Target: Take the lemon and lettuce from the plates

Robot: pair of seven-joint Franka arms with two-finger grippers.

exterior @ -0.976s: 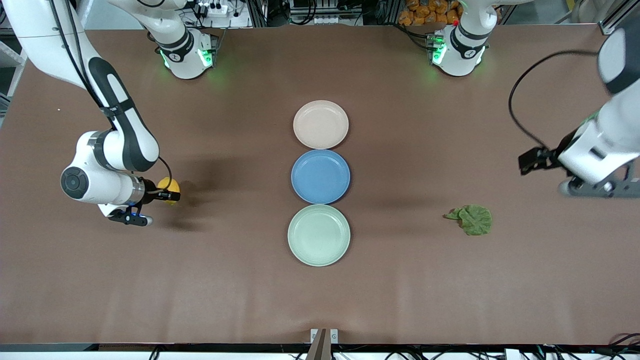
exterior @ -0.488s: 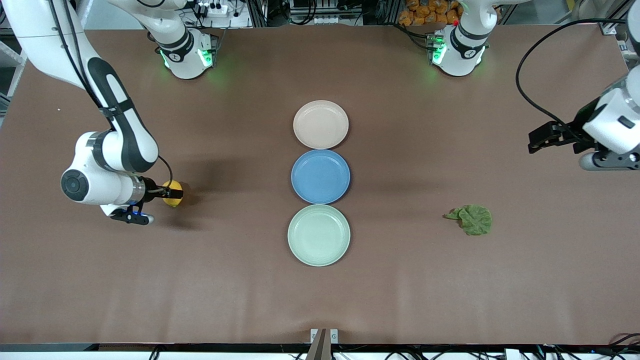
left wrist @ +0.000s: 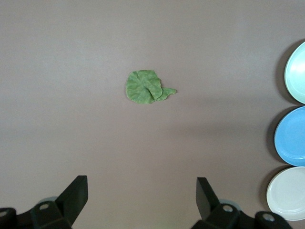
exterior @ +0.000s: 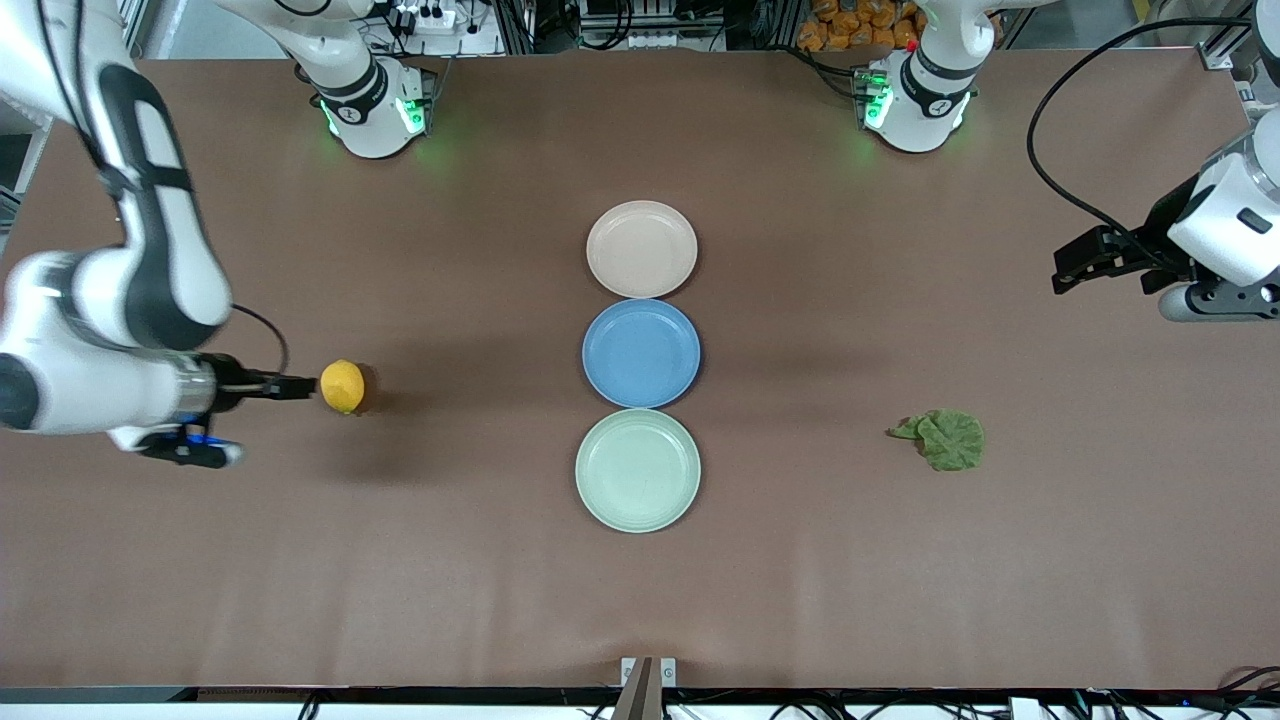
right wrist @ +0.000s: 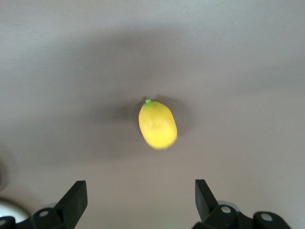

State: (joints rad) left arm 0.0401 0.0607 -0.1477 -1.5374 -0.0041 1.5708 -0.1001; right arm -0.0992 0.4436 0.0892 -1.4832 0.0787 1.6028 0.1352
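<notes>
Both fingers (right wrist: 76,198) wide apart, empty

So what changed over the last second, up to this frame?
The right pincer let go of the lemon and drew back toward the right arm's end of the table; the lemon now rests on the table. The left pincer, open, rose away from the lettuce. Lettuce and all three plates stayed put.

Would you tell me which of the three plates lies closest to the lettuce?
The mint green plate, the one nearest the front camera; the blue plate and beige-pink plate lie farther from the lettuce.
</notes>
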